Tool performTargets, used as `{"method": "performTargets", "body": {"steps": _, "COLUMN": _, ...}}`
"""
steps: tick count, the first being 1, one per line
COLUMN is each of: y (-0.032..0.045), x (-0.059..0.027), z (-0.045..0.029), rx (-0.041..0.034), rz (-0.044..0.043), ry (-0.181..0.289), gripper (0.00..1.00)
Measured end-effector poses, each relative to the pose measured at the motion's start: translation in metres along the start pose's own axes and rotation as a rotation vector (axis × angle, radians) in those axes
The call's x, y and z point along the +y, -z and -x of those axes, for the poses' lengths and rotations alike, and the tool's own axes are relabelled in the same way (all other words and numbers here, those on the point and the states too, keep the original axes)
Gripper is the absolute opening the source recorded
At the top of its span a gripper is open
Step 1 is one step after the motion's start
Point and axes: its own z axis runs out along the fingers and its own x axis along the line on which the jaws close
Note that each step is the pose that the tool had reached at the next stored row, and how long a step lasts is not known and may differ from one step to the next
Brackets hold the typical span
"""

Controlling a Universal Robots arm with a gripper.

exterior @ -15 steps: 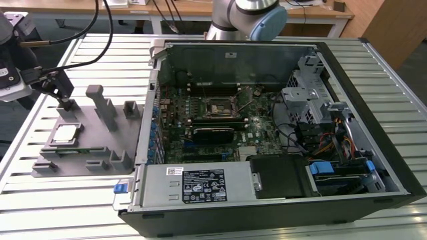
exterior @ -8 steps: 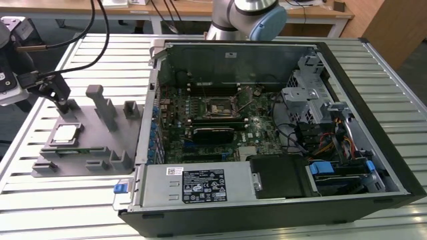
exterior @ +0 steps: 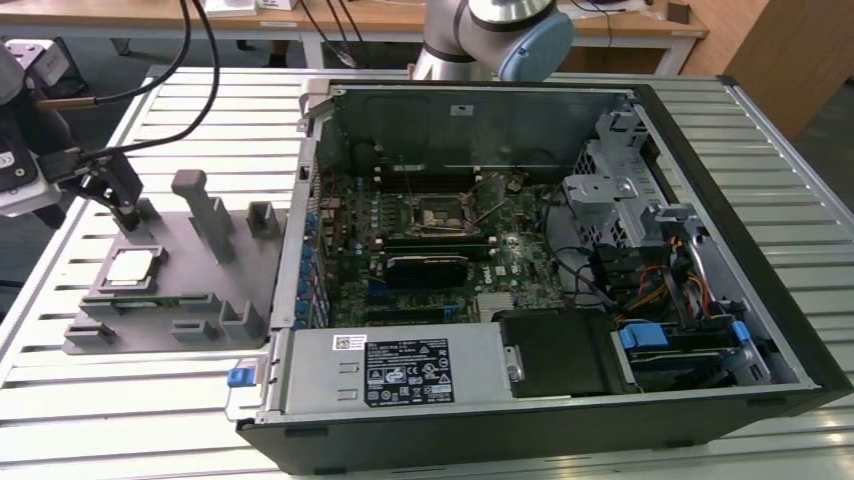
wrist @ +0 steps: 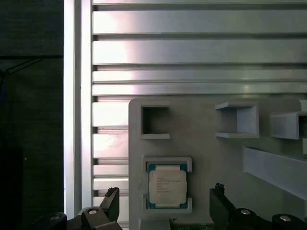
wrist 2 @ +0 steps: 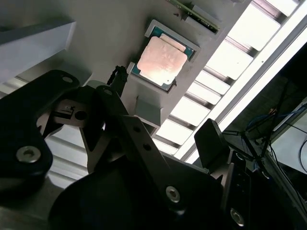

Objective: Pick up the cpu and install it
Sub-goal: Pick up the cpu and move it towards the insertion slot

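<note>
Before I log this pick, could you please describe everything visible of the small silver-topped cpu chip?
The cpu is a flat square chip: pale silvery metal lid with faint print, thin teal rim. It lies level, lid up, seated in a raised-edge nest on the grey plastic fixture plate beside the black computer case. The open black gripper hangs over it, fingers either side, not touching.

Status: gripper pointing down, fingers spread, nothing clamped.
Arm base stands at the far edge of the exterior view, and the wrist is out at that view's left. Both black fingers sit wide apart in both wrist views, tips bare.
</note>
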Motion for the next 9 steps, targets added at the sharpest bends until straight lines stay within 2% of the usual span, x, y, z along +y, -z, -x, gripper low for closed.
{"method": "performTargets", "body": {"steps": 9, "y": -0.0042, "x": -0.0008, "z": -0.0001, "rx": 0.0001, "rz": 0.0014, "ry": 0.0, "gripper": 0.83}}
